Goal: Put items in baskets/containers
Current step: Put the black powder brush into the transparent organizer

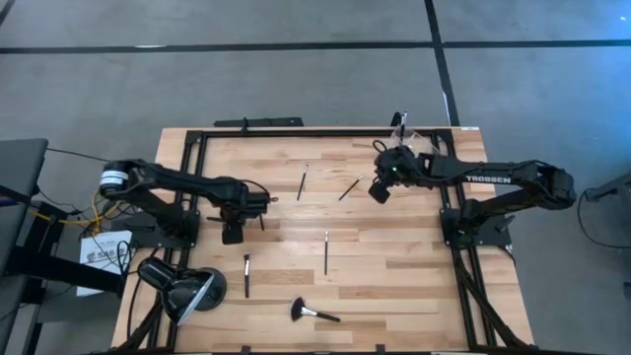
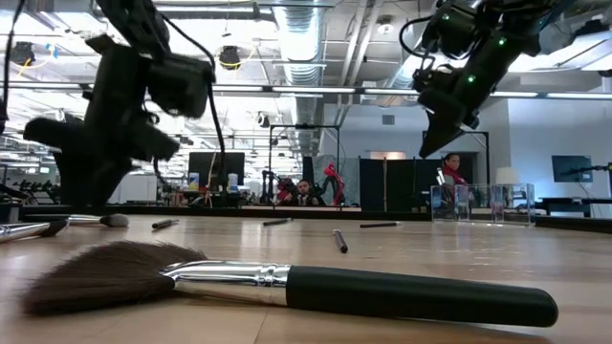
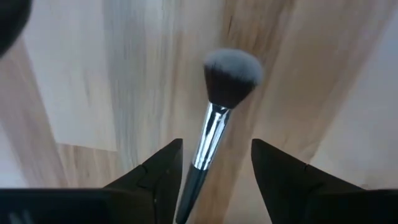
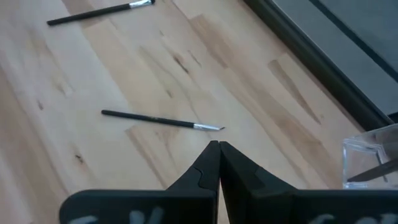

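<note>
Straddling a fluffy brush [image 3: 219,112] on the counter [image 1: 394,266], our left claw [image 3: 214,165] stands open with fingers either side of the handle. Our right claw [image 4: 217,163] hangs shut above a thin brush [image 4: 161,121], near the clear holder [image 4: 373,158] at the counter's far right corner.

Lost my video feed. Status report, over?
Left gripper open, straddling a round-headed brush on the table. Right gripper shut, empty, near the clear holder. Nothing blocking.
</note>
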Available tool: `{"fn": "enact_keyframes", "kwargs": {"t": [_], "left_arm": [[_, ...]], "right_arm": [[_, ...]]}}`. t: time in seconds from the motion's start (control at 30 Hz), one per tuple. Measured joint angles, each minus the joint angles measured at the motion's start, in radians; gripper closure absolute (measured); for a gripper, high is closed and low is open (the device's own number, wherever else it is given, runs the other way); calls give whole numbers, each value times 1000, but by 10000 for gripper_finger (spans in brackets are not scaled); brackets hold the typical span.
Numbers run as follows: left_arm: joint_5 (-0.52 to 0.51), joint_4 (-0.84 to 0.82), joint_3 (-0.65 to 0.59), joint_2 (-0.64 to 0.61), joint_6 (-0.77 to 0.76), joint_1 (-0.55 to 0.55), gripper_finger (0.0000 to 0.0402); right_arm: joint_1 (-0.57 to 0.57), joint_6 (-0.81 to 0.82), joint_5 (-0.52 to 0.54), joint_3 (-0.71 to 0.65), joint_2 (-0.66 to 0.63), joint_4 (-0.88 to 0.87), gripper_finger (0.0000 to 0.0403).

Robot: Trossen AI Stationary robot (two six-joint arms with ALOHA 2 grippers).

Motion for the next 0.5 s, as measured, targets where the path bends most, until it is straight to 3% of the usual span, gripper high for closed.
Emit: {"fn": "enact_keyframes", "kwargs": {"t": [0.2,0.5], "left_arm": [[-2,0,0,82,0,0,206],[-45,16,0,71,-16,1,206]], "right_arm": [[50,24,0,0,0,-2,402],[84,28,3,0,0,-2,402]]}}
